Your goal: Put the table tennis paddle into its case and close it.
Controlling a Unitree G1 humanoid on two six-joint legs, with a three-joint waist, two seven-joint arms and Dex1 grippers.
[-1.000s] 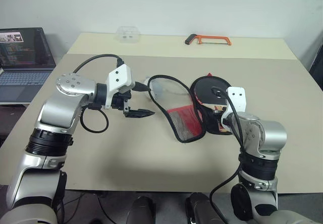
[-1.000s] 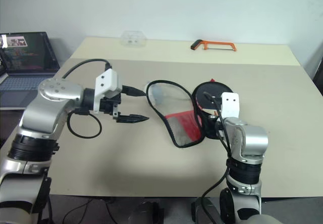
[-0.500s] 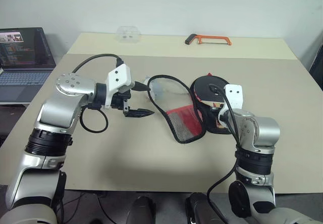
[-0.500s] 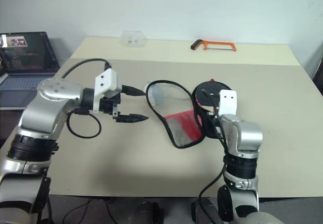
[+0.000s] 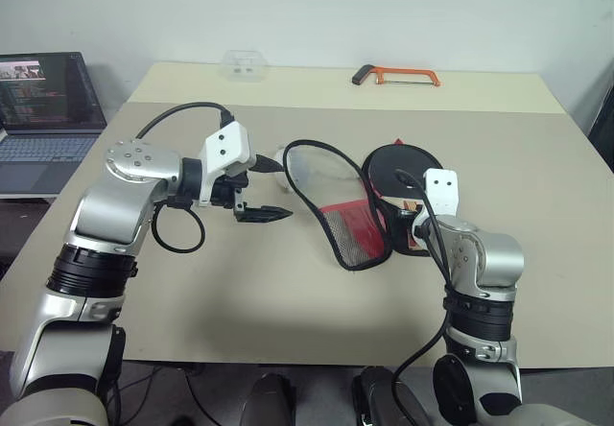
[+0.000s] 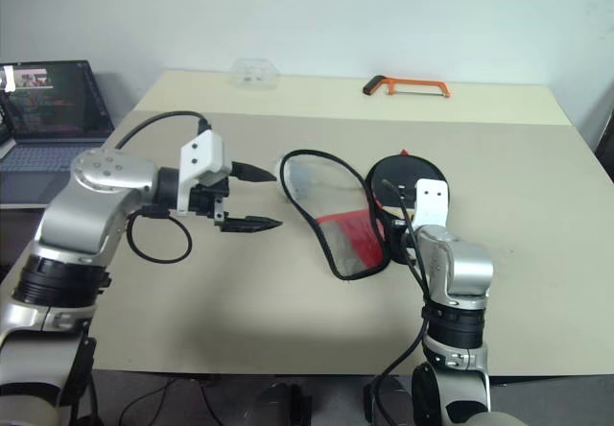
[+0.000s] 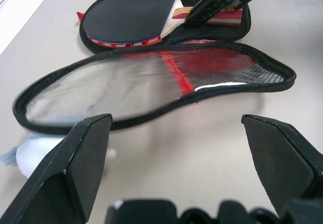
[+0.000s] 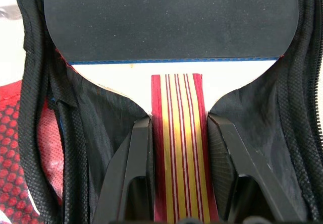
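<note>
Black rubber and striped wood mark the table tennis paddle (image 8: pixel 171 57), which is lying inside the open case (image 5: pixel 379 217), its round blade resting in the case's far half and its handle pointing back toward the robot. The right gripper (image 8: pixel 176 148) is clamping that handle between its two black fingers (image 8: pixel 137 158), so the placing step looks nearly finished. Beside the paddle, the case's clear and red mesh flap (image 7: pixel 166 77) is lying folded open. The left gripper (image 5: pixel 264 215) is hovering near that flap with its jaws spread wide and empty. Next, the right gripper probably needs to release the handle and back out, so the flap can be folded over and zipped.
</note>
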